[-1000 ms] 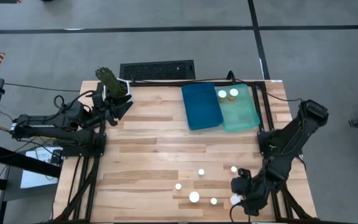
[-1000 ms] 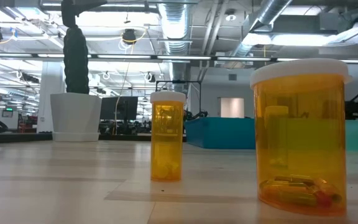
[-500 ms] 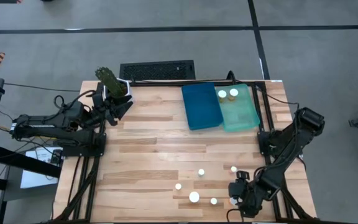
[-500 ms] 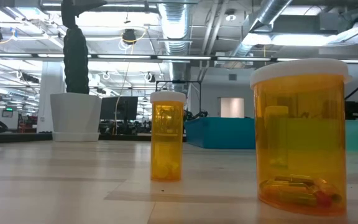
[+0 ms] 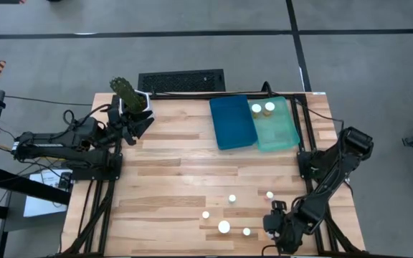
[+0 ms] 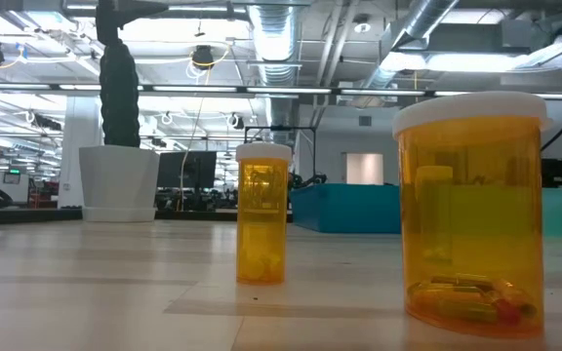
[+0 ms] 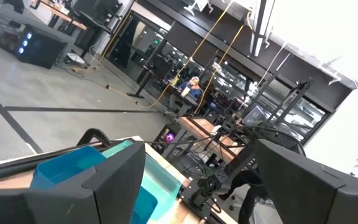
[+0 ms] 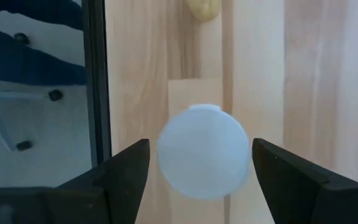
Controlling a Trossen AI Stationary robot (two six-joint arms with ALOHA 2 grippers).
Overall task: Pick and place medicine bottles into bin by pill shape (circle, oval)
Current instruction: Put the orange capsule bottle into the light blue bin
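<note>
White-capped bottle [image 8: 204, 152] sits between the right hand's [image 8: 201, 186] open fingers.
Left hand [image 7: 194, 186] waits open at the wooden surface's [image 5: 178, 165] far corner.

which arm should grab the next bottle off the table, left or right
Right, probably. The right gripper hangs open directly over a white-capped bottle near the table's front right edge. The left gripper waits at the far left, away from every bottle.

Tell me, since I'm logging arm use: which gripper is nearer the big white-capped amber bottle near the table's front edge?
Right. The right gripper sits just beside the wide white-capped amber bottle, over another cap. The left gripper waits at the far corner.
</note>
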